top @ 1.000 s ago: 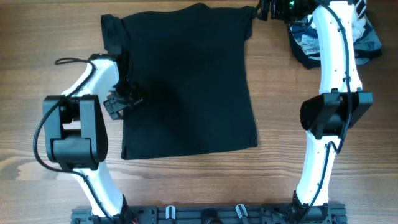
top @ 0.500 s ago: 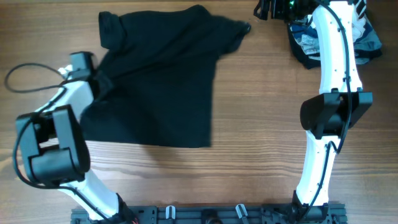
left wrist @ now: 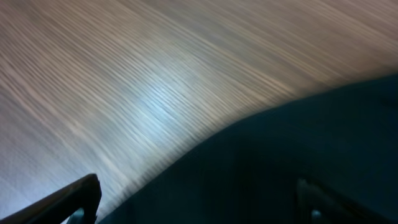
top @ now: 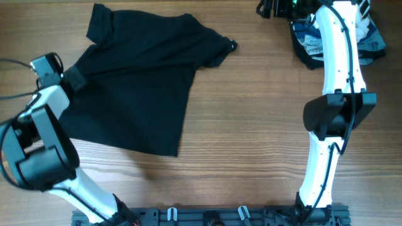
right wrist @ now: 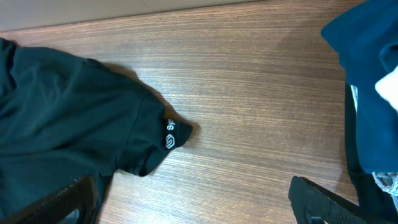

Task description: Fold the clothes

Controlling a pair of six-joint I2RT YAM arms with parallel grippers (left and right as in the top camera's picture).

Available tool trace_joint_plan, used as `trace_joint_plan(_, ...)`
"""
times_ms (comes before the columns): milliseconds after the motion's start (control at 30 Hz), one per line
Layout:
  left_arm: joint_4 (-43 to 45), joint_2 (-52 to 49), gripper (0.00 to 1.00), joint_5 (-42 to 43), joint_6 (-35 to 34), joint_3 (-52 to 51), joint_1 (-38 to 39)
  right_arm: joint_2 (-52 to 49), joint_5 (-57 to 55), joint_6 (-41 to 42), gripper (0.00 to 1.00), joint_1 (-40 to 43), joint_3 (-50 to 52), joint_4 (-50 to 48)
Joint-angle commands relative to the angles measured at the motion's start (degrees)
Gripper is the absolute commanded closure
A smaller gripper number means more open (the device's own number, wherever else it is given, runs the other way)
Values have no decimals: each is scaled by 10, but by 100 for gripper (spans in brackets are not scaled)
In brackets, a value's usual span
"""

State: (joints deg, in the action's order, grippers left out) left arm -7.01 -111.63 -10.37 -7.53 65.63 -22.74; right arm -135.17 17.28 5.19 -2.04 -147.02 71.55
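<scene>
Black short-sleeved T-shirt (top: 138, 81) rumpled near the wooden table's (top: 251, 125) far-left corner. Left gripper (top: 73, 79) over its left edge, 2 fingers (left wrist: 74, 199) spread. Right gripper (top: 261, 9) at the far edge, also spread, beside heaped blue clothes (top: 370, 39).

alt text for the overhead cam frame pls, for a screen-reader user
A black T-shirt lies rumpled and skewed across the left half of a wooden table, with the left claw at its left edge. The right arm stretches to the far right corner, beside a heap of blue and white clothes.
</scene>
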Motion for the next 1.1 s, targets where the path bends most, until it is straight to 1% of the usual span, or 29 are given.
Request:
trace_joint_plan(0, -112, 136, 0, 122, -13, 28, 44, -14, -7, 9, 0, -2, 4, -1)
trace_joint_plan(67, -205, 179, 0, 180, -54, 28, 78, -14, -7, 9, 0, -4, 4, -2)
trace_joint_plan(100, -256, 195, 0, 210, -78, 28, 109, -14, -7, 10, 0, -4, 4, -4)
trace_joint_plan(133, -294, 198, 0, 231, -82, 28, 139, -14, -7, 10, 0, -4, 4, -5)
trace_joint_plan(233, -374, 190, 0, 216, -77, 27, 243, -15, -7, 10, 0, -4, 4, -8)
trace_joint_plan(367, -431, 162, 0, 161, -78, 27, 381, -15, -7, 9, 0, -4, 4, -5)
trace_joint_plan(433, -453, 146, 0, 150, -94, 25, 411, -15, -7, 9, 0, -4, 4, -5)
trace_joint_plan(500, -456, 125, 0, 161, -109, 16, 436, -15, -7, 9, 0, -4, 4, -6)
trace_joint_plan(533, -455, 113, 0, 161, -99, 9, 454, -15, -7, 9, 0, -4, 4, -6)
trace_joint_plan(600, -451, 99, 0, 160, -58, -11, 490, -15, -7, 9, 0, -4, 4, -5)
trace_joint_plan(633, -451, 94, 1, 149, -53, -23, 506, -15, -7, 9, 0, -4, 4, -6)
trace_joint_plan(667, -449, 89, 4, 139, -54, -38, 520, -15, -7, 8, 0, -4, 4, -6)
trace_joint_plan(767, -424, 85, 7, 139, -99, -85, 530, -15, -7, 8, 0, -4, 4, -6)
trace_joint_plan(867, -403, 85, 13, 139, -125, -126, 530, -15, -8, 8, 0, -4, 4, -8)
trace_joint_plan(933, -398, 84, 20, 137, -156, -147, 530, -15, -7, 8, 0, -4, 4, -8)
trace_joint_plan(967, -397, 84, 27, 137, -173, -155, 530, -15, -7, 9, 0, -4, 4, -8)
trace_joint_plan(1000, -397, 84, 40, 137, -194, -163, 530, -15, -7, 9, 0, -4, 4, -8)
trace_joint_plan(1067, -403, 84, 59, 143, -239, -178, 530, -15, -7, 10, 0, -4, 4, -8)
